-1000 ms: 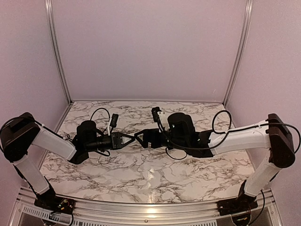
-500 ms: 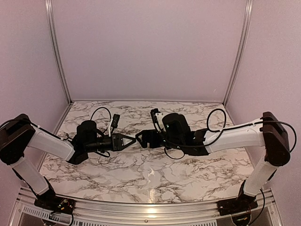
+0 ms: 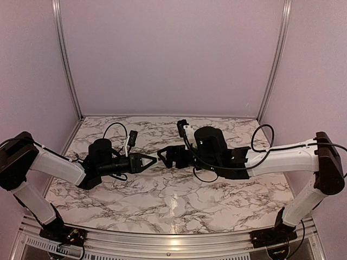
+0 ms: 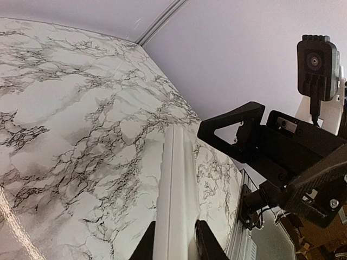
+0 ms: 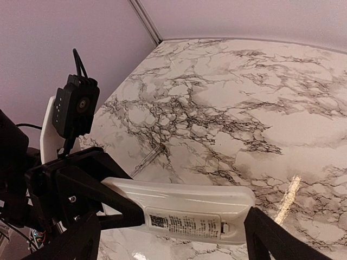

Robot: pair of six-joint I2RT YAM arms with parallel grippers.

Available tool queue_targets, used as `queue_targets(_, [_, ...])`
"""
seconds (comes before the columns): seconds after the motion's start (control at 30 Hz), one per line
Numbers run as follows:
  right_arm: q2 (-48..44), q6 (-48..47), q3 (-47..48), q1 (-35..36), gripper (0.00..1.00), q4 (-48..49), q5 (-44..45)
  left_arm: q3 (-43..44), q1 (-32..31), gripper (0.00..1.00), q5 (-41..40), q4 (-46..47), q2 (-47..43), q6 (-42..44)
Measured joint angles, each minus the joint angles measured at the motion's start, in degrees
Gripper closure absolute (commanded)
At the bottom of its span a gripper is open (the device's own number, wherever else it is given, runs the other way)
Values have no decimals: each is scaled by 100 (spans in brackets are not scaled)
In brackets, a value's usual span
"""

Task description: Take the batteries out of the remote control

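Now your right arm has swung its elbow back out to the side after leaning in half a second ago. Even so, the right claw has hardly shifted: it hangs tip to tip with the left claw above the desk. The left claw has not moved and stays pinched on one end of the remote, which sticks straight out ahead of its fingers toward the right claw. The right claw is spread wide, with the remote's free end lying between its fingers. You cannot tell whether either finger touches it. So you have repositioned, not grasped: nothing has come off the remote, and the face with the printed label looks closed. Count one remote, two claws and one label. No batteries are in sight, so judge both to be inside and the unloading not yet begun.
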Motion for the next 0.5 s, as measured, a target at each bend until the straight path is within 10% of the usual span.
queue_targets(0.5, [111, 4, 0, 107, 11, 57, -39, -4, 2, 100, -227, -39, -219, -2])
